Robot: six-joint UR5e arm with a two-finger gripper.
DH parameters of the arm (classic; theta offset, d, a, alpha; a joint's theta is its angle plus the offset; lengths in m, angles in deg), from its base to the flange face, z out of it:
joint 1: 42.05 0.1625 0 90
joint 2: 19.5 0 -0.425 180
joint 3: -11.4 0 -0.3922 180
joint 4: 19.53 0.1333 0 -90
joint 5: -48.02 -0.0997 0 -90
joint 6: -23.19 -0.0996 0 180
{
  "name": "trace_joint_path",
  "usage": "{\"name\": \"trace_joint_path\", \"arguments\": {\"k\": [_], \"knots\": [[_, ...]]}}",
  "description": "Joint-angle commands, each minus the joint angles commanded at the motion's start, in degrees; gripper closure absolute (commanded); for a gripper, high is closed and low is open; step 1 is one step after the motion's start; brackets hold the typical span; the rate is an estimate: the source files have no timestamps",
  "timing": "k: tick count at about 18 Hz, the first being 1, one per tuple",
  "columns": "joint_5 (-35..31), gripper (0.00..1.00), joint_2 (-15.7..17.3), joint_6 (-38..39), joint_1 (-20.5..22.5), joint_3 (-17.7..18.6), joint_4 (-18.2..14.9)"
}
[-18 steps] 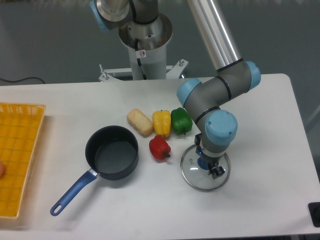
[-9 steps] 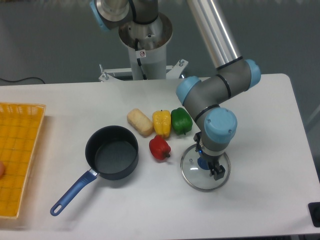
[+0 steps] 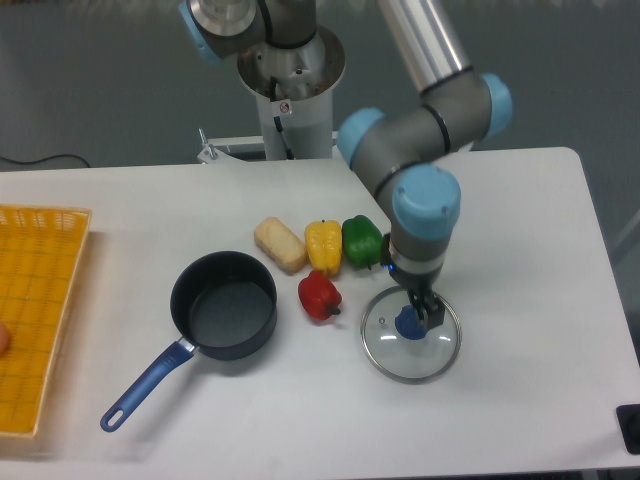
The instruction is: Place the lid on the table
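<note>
Your lid (image 3: 411, 335) lies on the table (image 3: 520, 260), lower right; gripper (image 3: 424, 312) over its knob, jaw state unclear; retreat next

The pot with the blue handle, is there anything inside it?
The saucepan looks empty: only its dark bottom shows. Its near inner wall is hidden by the rim. Its lid lies on the table.

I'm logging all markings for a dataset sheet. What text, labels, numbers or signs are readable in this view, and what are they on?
No words, brands or numbers can be read anywhere.
Small round red-ringed sticker on the white robot base column: a sign, too small to make out.
Lid, saucepan, peppers and yellow tray: no markings visible.
</note>
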Motion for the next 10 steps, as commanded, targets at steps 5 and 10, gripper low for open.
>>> {"name": "trace_joint_path", "arguments": {"k": [5,10], "knots": [[0.09,0.00,0.98,-0.09,0.08,-3.16,-11.36],[0.53,0.00,0.45,-0.18,-0.26,-4.92,-11.19]]}}
